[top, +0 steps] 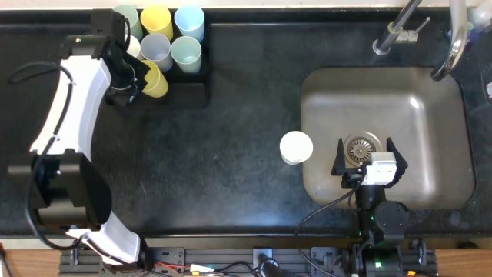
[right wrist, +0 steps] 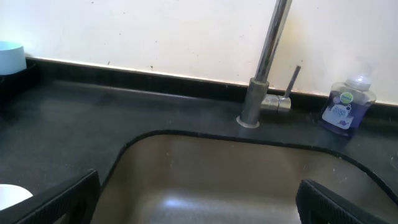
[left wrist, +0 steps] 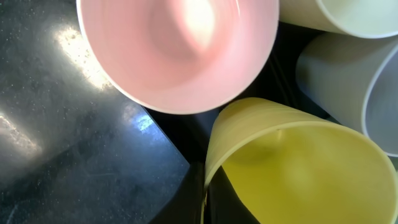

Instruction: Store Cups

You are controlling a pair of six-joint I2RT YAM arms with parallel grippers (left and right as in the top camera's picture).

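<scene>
Cups waiting to be stored: which one is sitting nearest?

White cup (top: 296,147). It is standing on the table (top: 246,123) just beside the sink (top: 430,92) rim, well apart from the rack (top: 192,94).

Which tool is lying closer to it?

Right tool (top: 366,159). It is hanging over the sink with its jaws spread wide, holding nothing. The cup is lying just to its left, toward the middle of the table, so I am judging that this arm should reach sideways for it.

And farther off?

Left tool (top: 131,77) is hovering at the rack's near-left corner, against a tilted yellow cup (top: 156,81). I cannot tell whether it is gripping. Pastel cups (top: 186,52) are standing in the rack beyond.
</scene>
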